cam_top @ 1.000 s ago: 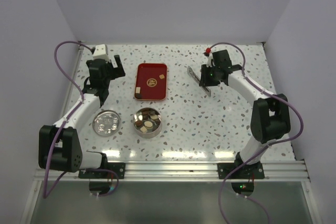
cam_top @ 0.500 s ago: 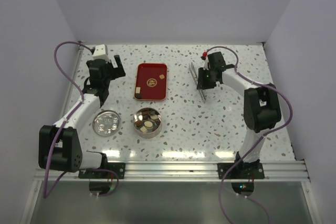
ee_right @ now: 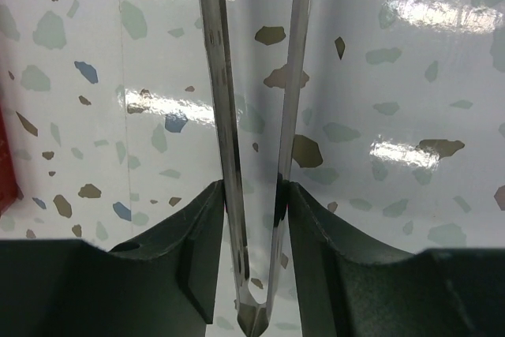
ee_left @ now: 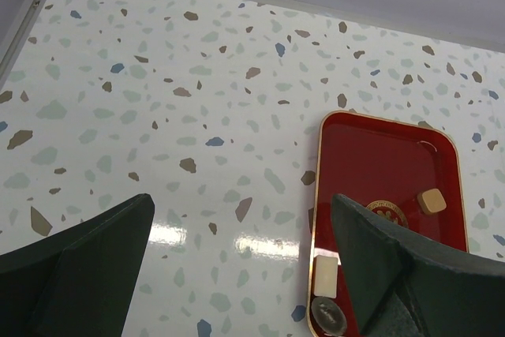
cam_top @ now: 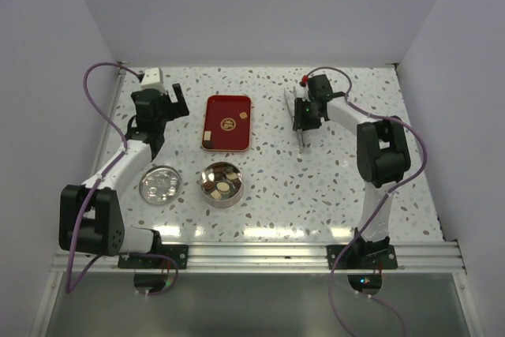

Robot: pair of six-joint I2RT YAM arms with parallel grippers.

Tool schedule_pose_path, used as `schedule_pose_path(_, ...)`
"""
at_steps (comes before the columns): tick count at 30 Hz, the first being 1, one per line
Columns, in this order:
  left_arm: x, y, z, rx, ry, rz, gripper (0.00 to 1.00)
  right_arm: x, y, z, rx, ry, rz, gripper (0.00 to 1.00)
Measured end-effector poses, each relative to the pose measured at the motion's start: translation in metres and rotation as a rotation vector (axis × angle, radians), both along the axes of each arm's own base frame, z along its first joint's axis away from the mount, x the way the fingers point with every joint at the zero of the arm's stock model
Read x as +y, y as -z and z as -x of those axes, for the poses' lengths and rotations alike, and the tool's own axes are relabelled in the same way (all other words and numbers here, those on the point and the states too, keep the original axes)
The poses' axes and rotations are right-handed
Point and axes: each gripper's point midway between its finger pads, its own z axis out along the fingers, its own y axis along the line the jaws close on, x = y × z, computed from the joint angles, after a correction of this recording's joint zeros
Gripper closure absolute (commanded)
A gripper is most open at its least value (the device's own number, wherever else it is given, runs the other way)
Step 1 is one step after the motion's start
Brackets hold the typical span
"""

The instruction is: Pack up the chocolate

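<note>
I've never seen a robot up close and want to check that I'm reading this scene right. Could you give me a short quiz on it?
1. True or false: the right arm's fingers are shut on a pair of metal tongs.
2. Where is the lid of the tin? A: on the tin. B: flat on the table beside the tin. C: leaning on the back wall.
3. Fill in: chocolate pieces lie in the tin and on the red ____.

Key: 1 true; 2 B; 3 tray.
</note>
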Motion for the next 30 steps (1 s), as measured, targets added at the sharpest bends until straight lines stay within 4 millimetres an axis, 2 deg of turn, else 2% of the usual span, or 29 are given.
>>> schedule_pose_path(10,0.0,0.0,0.0,0.0,0.0,0.0,0.0,-0.003,0.001,-0.002,-0.003,0.008,0.016,0.48)
schedule_pose_path(23,0.0,0.001,0.001,0.002,-0.009,0.005,0.0,-0.003,0.001,-0.002,-0.006,-0.001,0.021,0.28)
schedule_pose_path(30,0.004,0.011,0.01,0.036,-0.07,0.027,0.0,-0.004,-0.003,0.0,-0.016,-0.01,0.024,0.27)
